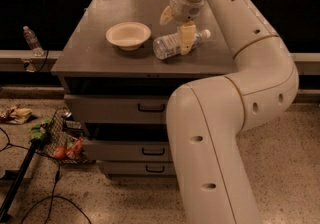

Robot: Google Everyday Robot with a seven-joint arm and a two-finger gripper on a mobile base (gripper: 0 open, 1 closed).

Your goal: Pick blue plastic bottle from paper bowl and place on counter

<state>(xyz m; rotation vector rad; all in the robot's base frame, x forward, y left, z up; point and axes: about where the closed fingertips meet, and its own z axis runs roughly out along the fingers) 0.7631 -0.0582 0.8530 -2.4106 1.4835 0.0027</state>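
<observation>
Well, gripper (175,34): it hung low over the far right part of the counter (90,53), with its two fingers apart. One finger stood on the near side of the bottle's middle and the other on the far side. I judged that they did not clamp anything.
Arm (260,68): it came from the near right and bent over the counter's right edge.
Blue plastic bottle (167,48): it lay on its side on the counter, outside the bowl and just right of it, with the white cap pointing right.
Paper bowl (128,35): it stood upright with nothing in it, close to the bottle but seemingly not touching it.
Risk: the bottle was round and lay free. If the near finger dragged it when the arm went up, it could roll toward the near edge or knock the bowl.
Surface: the counter was flat, matte and grey, with black-handled drawers (151,108) below it.
Room: a small clear bottle (32,39) stood on a ledge at the left. Cables and litter lay on the speckled floor (290,168).
</observation>
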